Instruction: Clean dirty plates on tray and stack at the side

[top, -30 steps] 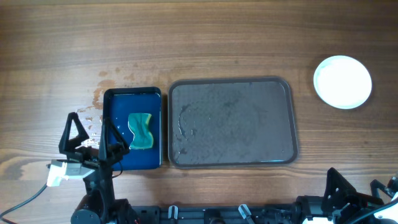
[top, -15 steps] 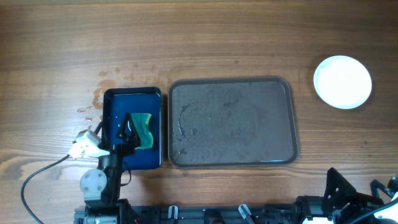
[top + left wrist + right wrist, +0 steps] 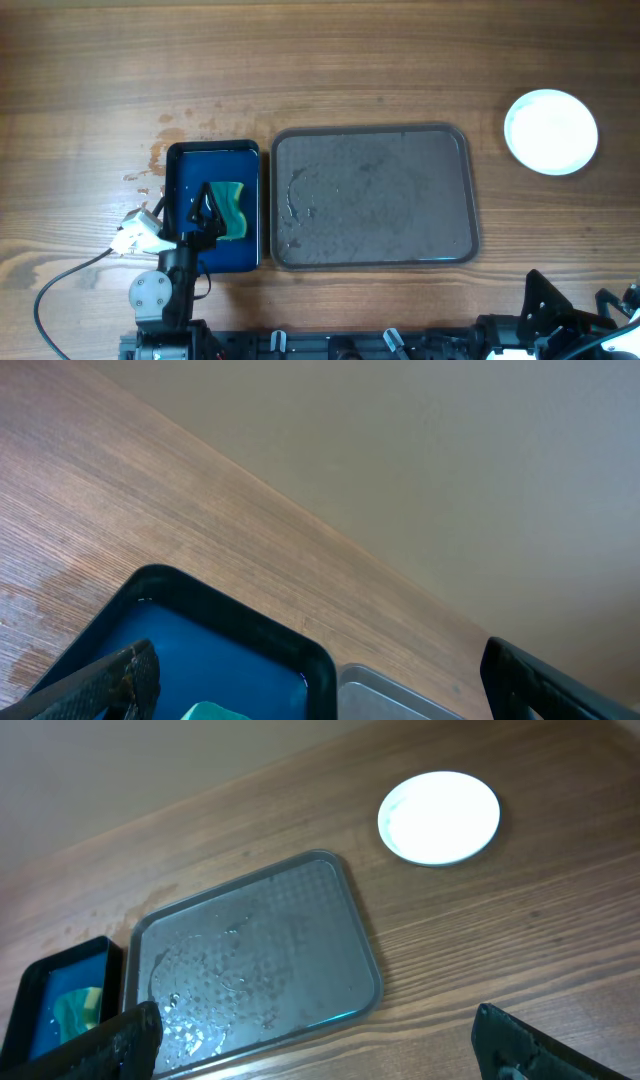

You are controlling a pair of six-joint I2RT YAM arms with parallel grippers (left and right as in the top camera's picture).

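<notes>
The dark grey tray (image 3: 455, 190) lies mid-table, wet with drops and with no plate on it; it also shows in the right wrist view (image 3: 255, 955). A white plate (image 3: 551, 131) sits on the bare table at the far right, its top clean; I cannot tell how many are stacked there. It also shows in the right wrist view (image 3: 439, 817). My left gripper (image 3: 205, 212) is open and empty over the blue basin (image 3: 213, 160). My right gripper (image 3: 578, 305) is open and empty at the table's front right edge. In their wrist views both grippers (image 3: 320, 690) (image 3: 320, 1045) show wide-apart fingers.
The dark blue basin holds water and a teal-green sponge (image 3: 232, 208); its rim (image 3: 300, 650) and the sponge's corner (image 3: 215, 712) show in the left wrist view. Water stains (image 3: 150, 170) mark the wood left of the basin.
One second ago my left gripper was left of the basin; it has swung right over the basin and turned. No change in the last half second. The right arm has not moved.
</notes>
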